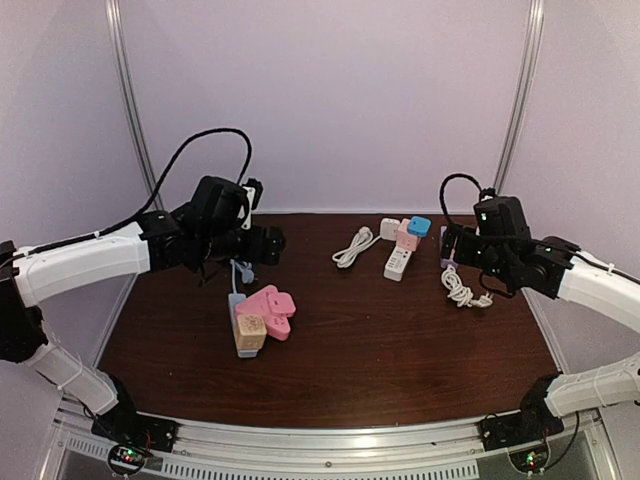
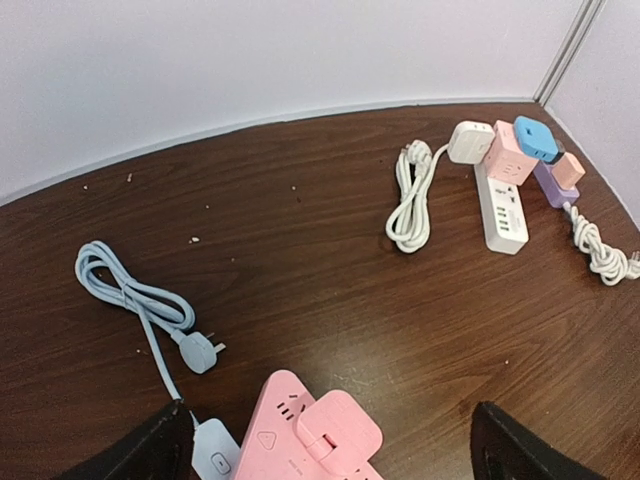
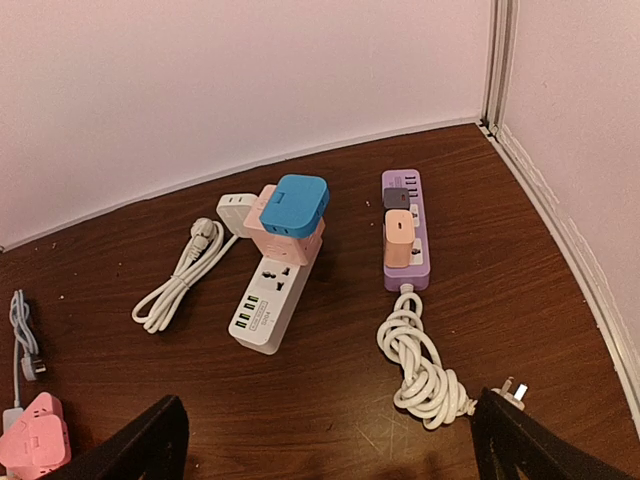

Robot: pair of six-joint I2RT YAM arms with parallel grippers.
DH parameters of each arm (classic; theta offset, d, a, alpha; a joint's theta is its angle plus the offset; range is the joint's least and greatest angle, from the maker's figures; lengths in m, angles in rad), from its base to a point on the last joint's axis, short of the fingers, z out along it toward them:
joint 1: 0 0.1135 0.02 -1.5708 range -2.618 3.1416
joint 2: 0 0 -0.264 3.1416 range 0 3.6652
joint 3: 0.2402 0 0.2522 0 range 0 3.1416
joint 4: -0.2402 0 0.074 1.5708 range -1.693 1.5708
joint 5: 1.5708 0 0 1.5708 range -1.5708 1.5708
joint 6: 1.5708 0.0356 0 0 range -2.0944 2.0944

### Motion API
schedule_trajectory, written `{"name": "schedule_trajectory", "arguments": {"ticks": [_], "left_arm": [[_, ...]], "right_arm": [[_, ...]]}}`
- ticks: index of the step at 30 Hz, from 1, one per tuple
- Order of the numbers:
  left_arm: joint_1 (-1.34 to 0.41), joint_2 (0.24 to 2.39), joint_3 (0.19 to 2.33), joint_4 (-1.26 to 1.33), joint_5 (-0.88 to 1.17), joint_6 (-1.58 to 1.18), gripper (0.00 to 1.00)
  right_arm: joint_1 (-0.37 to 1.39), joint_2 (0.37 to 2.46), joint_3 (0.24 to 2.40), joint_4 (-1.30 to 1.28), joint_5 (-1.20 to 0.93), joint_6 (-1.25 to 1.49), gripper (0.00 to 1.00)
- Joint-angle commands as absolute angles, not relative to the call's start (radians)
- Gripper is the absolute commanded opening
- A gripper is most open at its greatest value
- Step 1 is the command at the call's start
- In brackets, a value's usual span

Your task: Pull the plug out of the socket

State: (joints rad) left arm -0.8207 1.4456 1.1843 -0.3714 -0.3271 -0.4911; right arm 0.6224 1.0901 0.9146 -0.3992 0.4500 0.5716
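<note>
One peach plug (image 3: 398, 238) occupies the purple socket (image 3: 406, 278).

The counter (image 3: 330, 400) is dark brown with a wood grain, and the walls (image 3: 200, 90) are pale lilac. Ahead of the black right jaws are a white strip (image 3: 268, 300), a pink adapter (image 3: 297, 250), a blue plug (image 3: 294, 205) and a white cord (image 3: 180, 275). Further right are a purple strip (image 3: 405, 275), a peach plug (image 3: 399, 237), a dark grey plug (image 3: 397, 198) and a white coil (image 3: 425, 365). Below the black left jaws is a pink strip (image 2: 310, 430). Ahead of them, to the left, is a pale blue cord (image 2: 130, 295).
</note>
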Motion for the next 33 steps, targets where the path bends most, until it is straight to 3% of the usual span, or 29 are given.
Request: {"name": "schedule_trajectory", "arguments": {"ticks": [1,13,19,23,26,33], "left_arm": [[-0.815,1.451,1.231,-0.337,-0.347,-0.491,0.98],[-0.796,1.470,1.269,-0.335,-0.302,-0.545,0.98],[-0.744,1.476,1.255,-0.358,-0.221,-0.560,0.98],[-0.718,1.464,1.239,-0.357,-0.174,-0.566,0.98],[-0.706,1.457,1.233,-0.360,-0.147,-0.564,0.98],[-0.703,1.444,1.219,-0.359,-0.122,-0.578,0.98]], "right_arm": [[0.619,1.103,0.953,-0.442,0.458,0.543,1.00],[0.469,1.242,1.034,-0.369,0.262,0.455,1.00],[0.317,1.404,1.116,-0.341,0.129,0.459,1.00],[0.256,1.537,1.198,-0.339,0.150,0.435,1.00],[0.216,1.636,1.263,-0.335,0.151,0.425,0.96],[0.182,1.832,1.430,-0.386,0.157,0.407,0.75]]}}
